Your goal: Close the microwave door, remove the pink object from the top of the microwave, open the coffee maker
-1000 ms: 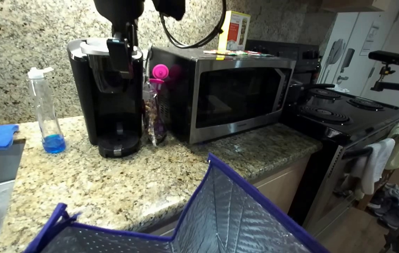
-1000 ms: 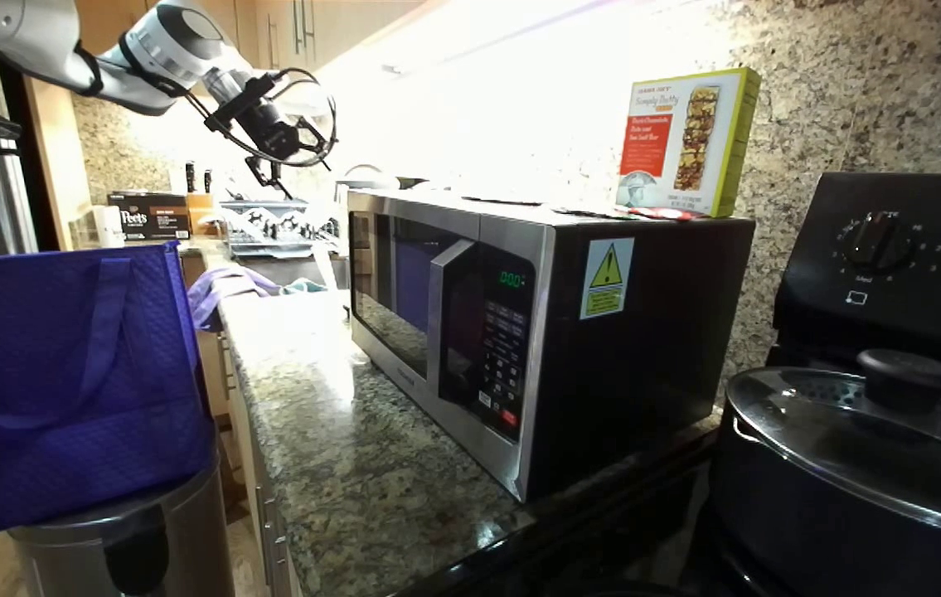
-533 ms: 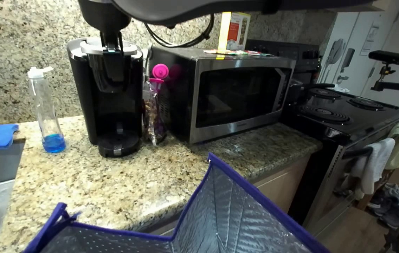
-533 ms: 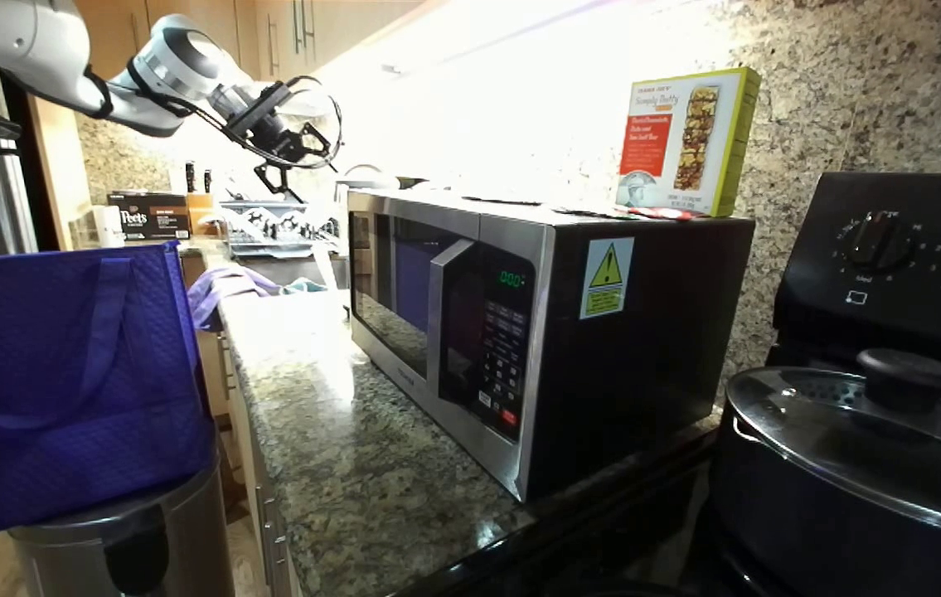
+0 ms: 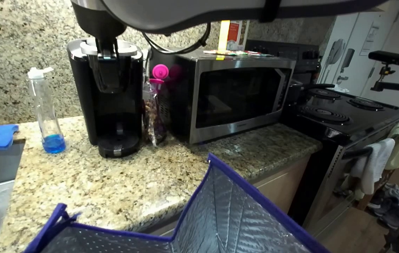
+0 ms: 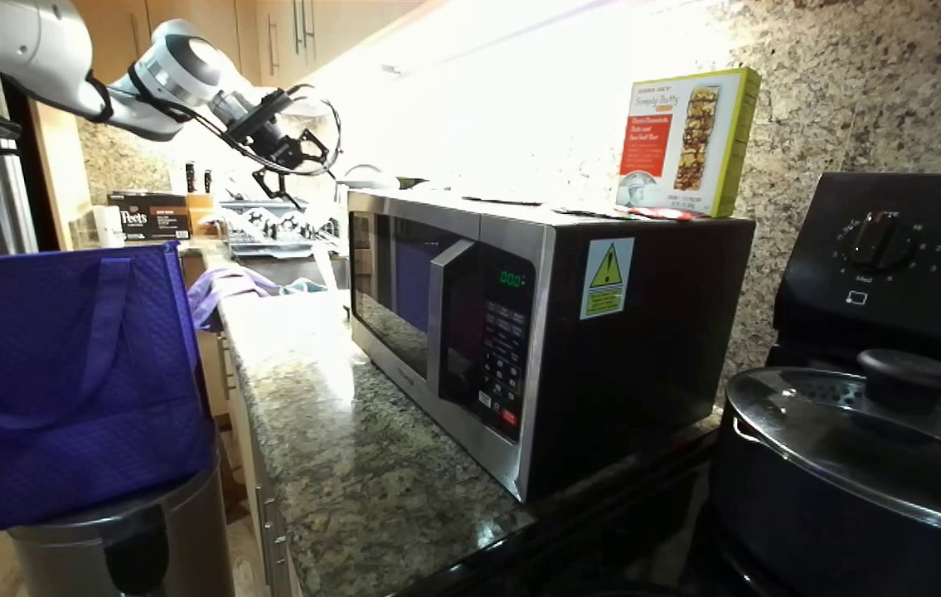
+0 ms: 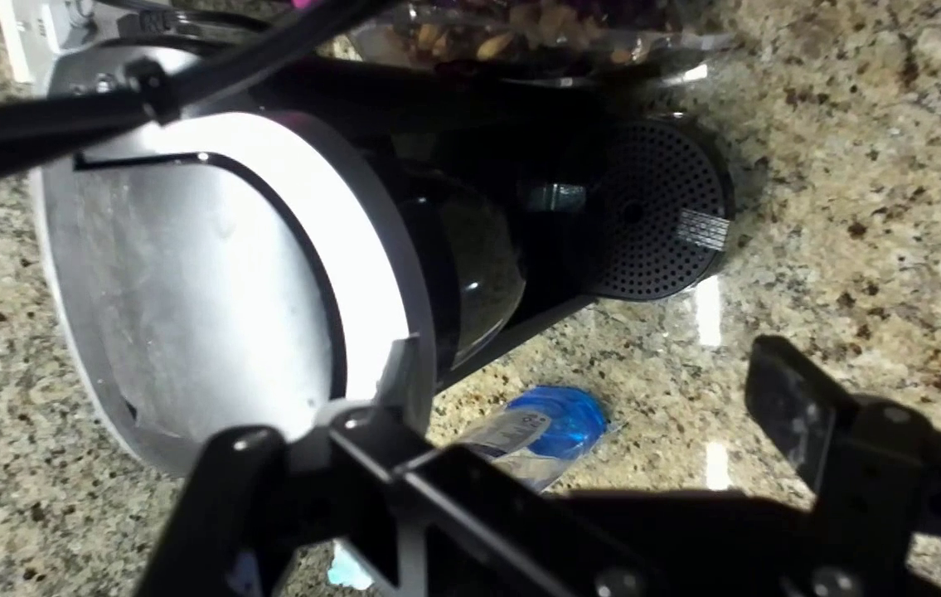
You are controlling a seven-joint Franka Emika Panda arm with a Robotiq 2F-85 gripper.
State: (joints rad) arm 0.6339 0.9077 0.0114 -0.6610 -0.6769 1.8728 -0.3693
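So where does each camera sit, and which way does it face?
An exterior view: in front of the counter, facing the coffee maker and backsplash; the arm crosses its top.
An exterior view: by the stove, looking along the counter past the microwave; arm and gripper show upper left.
The wrist view: on the arm, looking down at the coffee maker's lid and the bottle; open fingers show.
Both exterior views share microwave, box on top, and arm.

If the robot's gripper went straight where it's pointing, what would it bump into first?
Probably the coffee maker, around its upper front, though how far the open gripper stands from it is unclear.
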